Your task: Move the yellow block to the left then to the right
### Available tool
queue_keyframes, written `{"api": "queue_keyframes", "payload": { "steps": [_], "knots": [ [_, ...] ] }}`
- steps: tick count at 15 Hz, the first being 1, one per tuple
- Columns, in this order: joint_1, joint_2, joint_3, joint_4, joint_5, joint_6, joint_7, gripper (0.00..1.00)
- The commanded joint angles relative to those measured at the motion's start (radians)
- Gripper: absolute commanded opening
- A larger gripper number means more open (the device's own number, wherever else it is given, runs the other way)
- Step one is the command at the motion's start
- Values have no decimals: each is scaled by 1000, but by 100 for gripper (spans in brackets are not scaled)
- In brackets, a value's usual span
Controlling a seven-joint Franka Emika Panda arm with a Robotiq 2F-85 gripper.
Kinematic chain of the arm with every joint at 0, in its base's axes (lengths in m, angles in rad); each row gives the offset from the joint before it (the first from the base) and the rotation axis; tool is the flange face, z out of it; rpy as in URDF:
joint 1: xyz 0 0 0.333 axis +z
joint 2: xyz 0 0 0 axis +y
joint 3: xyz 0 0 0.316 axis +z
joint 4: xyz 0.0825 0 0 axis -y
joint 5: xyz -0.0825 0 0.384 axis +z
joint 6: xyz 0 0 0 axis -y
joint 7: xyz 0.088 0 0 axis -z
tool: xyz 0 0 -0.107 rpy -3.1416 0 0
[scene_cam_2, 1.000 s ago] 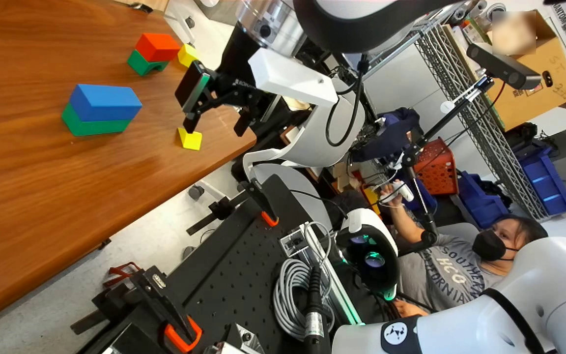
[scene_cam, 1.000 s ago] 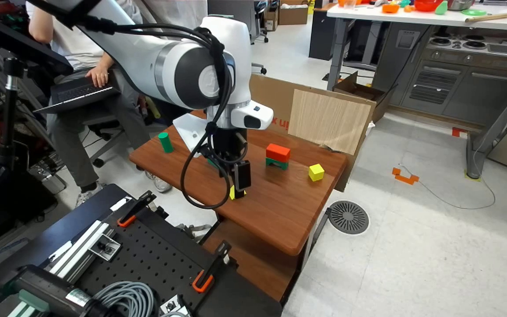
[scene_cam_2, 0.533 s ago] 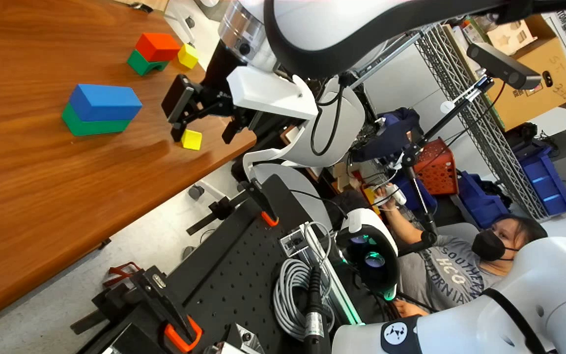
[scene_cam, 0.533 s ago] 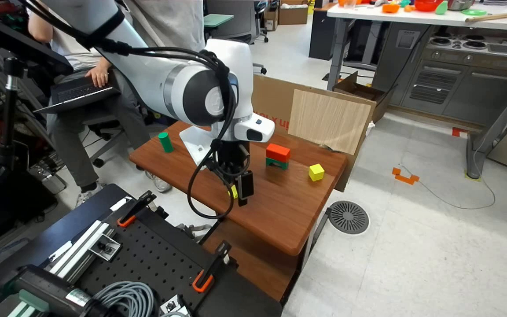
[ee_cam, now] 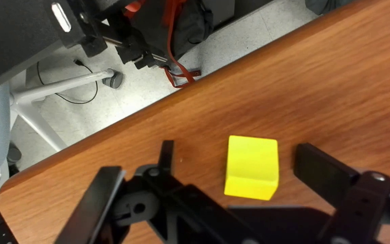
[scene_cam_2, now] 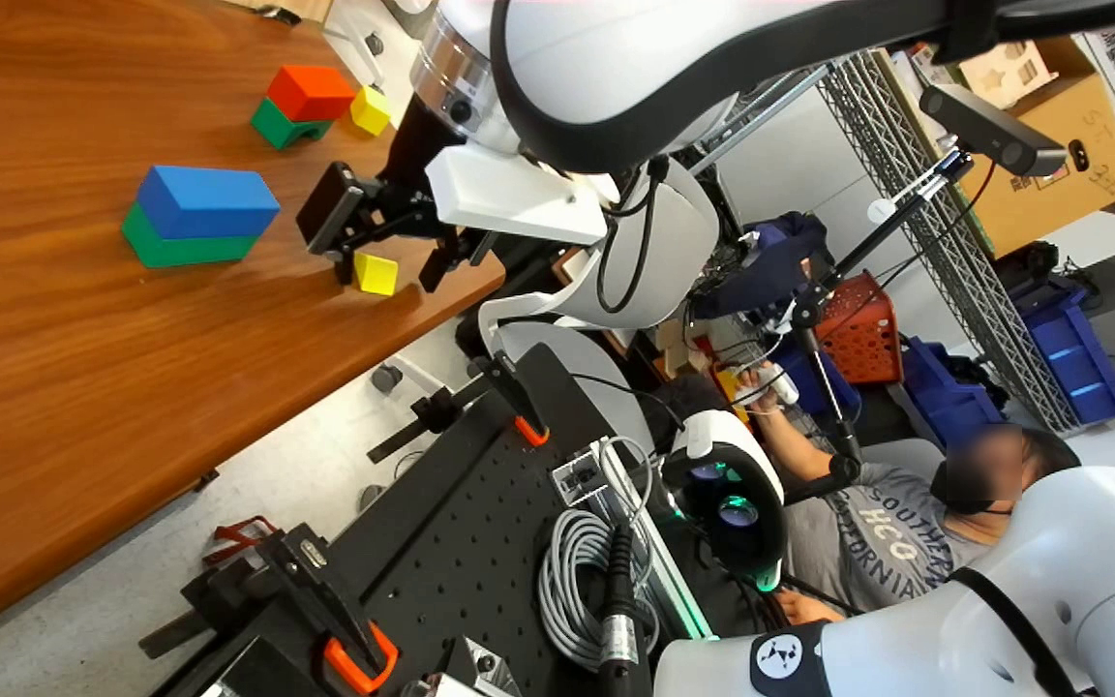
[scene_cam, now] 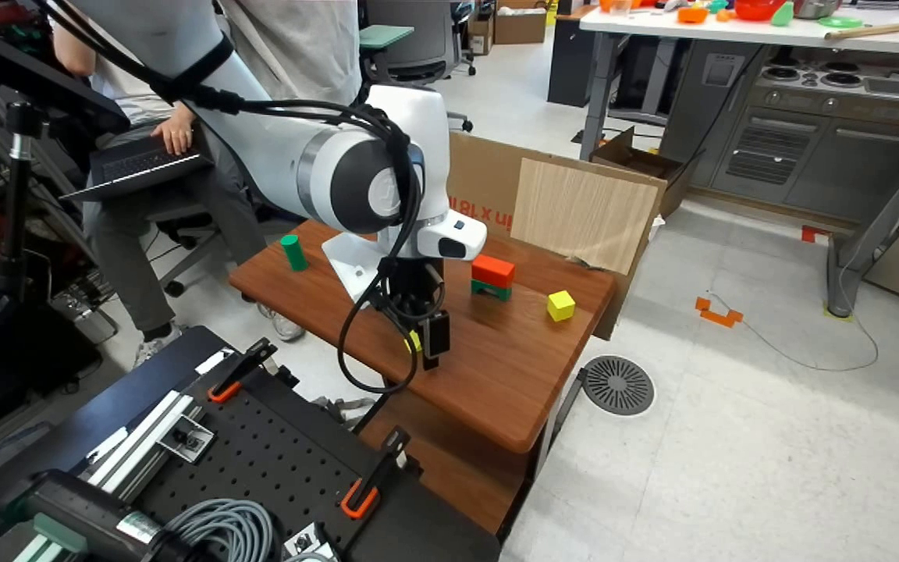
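Observation:
A yellow block (ee_cam: 252, 166) stands on the wooden table (ee_cam: 317, 84) near its edge and corner. It also shows in both exterior views (scene_cam: 413, 342) (scene_cam_2: 376, 275), partly covered by the gripper and cable in one of them. My gripper (ee_cam: 234, 149) is open and low over the table, also seen in an exterior view (scene_cam_2: 390, 278). Its fingers stand on either side of this block, with a gap at both sides in the wrist view; the right finger is nearer. A similar yellow block (scene_cam: 561, 306) (scene_cam_2: 370, 110) stands farther off; their shades are hard to tell apart.
A red block (scene_cam: 494, 270) (scene_cam_2: 311, 94) sits on a green arch block (scene_cam_2: 288, 126). A blue block (scene_cam_2: 209, 203) lies on a green block (scene_cam_2: 192, 247). A green cylinder (scene_cam: 293, 253) stands near the table's far corner. A cardboard panel (scene_cam: 481, 172) borders the table.
The gripper has moved down until its open fingers flank the near yellow block. The blocks have not moved.

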Motion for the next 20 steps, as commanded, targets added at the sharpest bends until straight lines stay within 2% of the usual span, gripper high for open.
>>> {"api": "queue_keyframes", "payload": {
  "steps": [1,7,13,20],
  "knots": [
    [-1,30,0,24,2,25,5,56],
    [-1,9,-8,27,8,6,14,15],
    [-32,-59,20,4,71,-41,-38,14],
    [-61,-56,-31,49,44,-107,-11,14]
  ]
}}
